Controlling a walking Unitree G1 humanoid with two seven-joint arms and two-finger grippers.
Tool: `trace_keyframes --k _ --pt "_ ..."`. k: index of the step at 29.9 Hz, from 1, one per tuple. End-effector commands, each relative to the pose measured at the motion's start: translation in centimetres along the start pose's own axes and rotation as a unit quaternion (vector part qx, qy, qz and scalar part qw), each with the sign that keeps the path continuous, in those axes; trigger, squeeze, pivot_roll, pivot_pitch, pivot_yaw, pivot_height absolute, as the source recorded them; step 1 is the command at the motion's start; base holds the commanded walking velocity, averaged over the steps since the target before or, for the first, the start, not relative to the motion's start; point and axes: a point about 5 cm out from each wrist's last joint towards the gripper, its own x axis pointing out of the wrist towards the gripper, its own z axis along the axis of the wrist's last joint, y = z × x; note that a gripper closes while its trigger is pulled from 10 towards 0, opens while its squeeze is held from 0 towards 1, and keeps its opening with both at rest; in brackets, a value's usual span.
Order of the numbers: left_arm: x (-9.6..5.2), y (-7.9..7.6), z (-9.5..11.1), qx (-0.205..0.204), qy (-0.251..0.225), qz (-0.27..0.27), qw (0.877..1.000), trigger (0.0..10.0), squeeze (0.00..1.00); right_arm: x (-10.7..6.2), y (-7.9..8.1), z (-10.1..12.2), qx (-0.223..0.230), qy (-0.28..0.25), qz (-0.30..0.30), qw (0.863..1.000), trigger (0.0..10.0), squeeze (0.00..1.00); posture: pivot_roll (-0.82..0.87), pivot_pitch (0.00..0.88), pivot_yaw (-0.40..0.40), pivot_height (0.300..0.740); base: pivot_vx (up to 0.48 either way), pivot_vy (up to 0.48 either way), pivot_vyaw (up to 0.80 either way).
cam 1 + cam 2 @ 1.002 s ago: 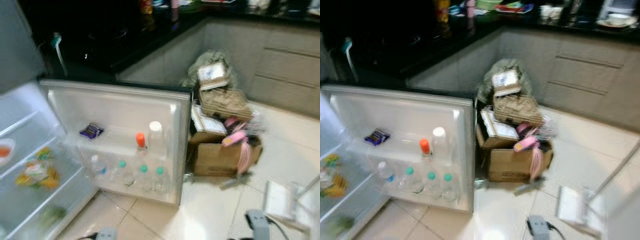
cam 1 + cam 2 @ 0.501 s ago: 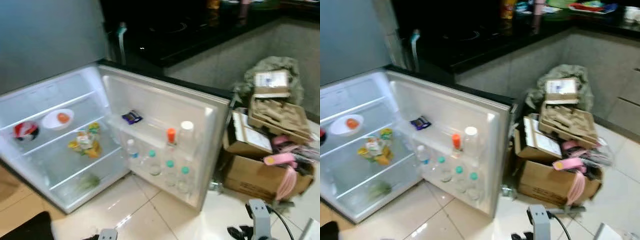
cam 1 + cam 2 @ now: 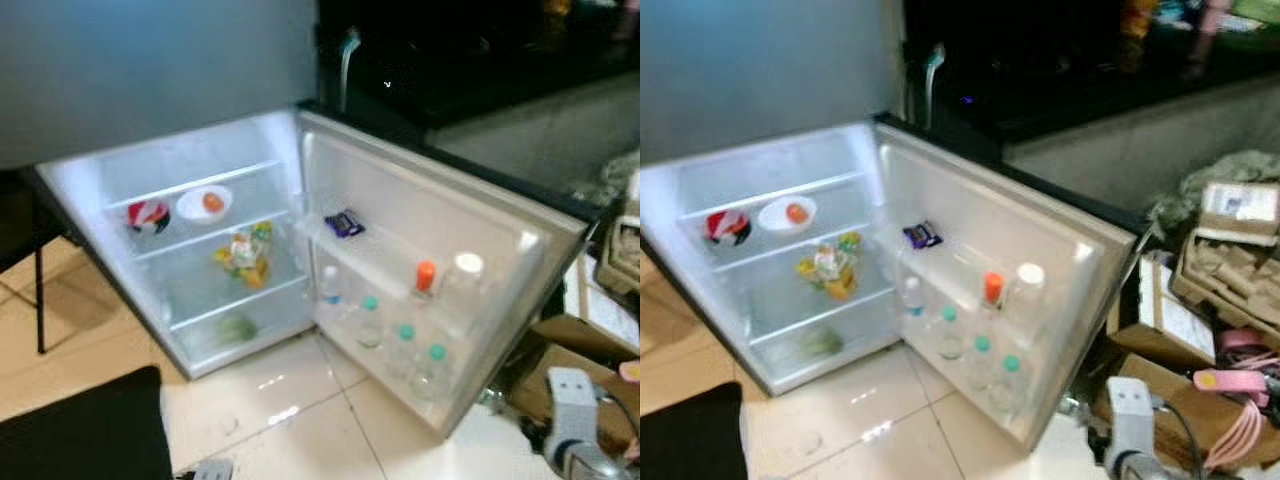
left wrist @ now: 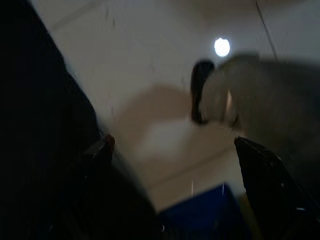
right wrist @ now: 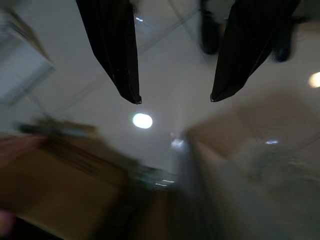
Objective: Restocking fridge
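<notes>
A small fridge [image 3: 120, 175] stands open on the tiled floor. Its upper shelf holds a white bowl [image 3: 204, 203] with something orange and a red-and-white item [image 3: 148, 214]. Yellow packets [image 3: 243, 257] lie on the middle shelf, and something green [image 3: 235, 327] lies at the bottom. The open door [image 3: 440, 205] carries a purple packet [image 3: 345, 222], an orange-capped bottle [image 3: 425, 277], a white-capped bottle [image 3: 463, 275] and several water bottles [image 3: 400, 345]. My right gripper [image 5: 175, 97] hangs open over the floor. My left gripper [image 4: 172, 155] is blurred, its fingers apart and holding nothing.
Cardboard boxes [image 3: 1230, 330] heaped with clutter stand right of the fridge door. A dark counter [image 3: 1090, 70] runs behind. A black shape [image 3: 80, 430] fills the lower left corner, and a thin dark leg [image 3: 38, 290] stands left of the fridge.
The camera has swung left, so the fridge interior has come fully into view and the boxes have slid to the right edge. Nothing in the scene has moved.
</notes>
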Motion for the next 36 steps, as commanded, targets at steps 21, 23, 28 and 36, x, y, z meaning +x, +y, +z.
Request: trace_keyframes --k 21,23,28,36 --pt "-0.1 0.1 0.0 -0.013 -0.010 -0.004 1.000 10.0 0.00 -1.8 -2.7 19.3 0.133 -0.340 0.020 0.931 10.0 0.00 -0.08 0.000 -0.004 0.740 0.000 0.000 0.00" --pt "-0.1 0.0 0.0 -0.013 -0.011 -0.006 1.000 10.0 0.00 -2.1 -2.0 20.4 0.129 -0.359 0.053 0.923 10.0 0.00 -0.08 0.000 -0.006 0.740 0.000 0.000 0.00" --pt "0.0 -0.2 0.0 -0.019 -0.013 -0.010 1.000 10.0 0.00 -2.8 -0.4 22.4 0.095 -0.390 0.124 0.908 10.0 0.00 -0.08 0.000 -0.012 0.740 0.000 0.000 0.00" --pt "0.0 -0.3 0.0 -0.024 -0.017 -0.016 0.999 10.0 0.00 -3.2 2.9 23.1 -0.002 -0.384 0.233 0.893 0.0 0.00 -0.08 0.000 -0.015 0.740 0.000 0.000 0.00"
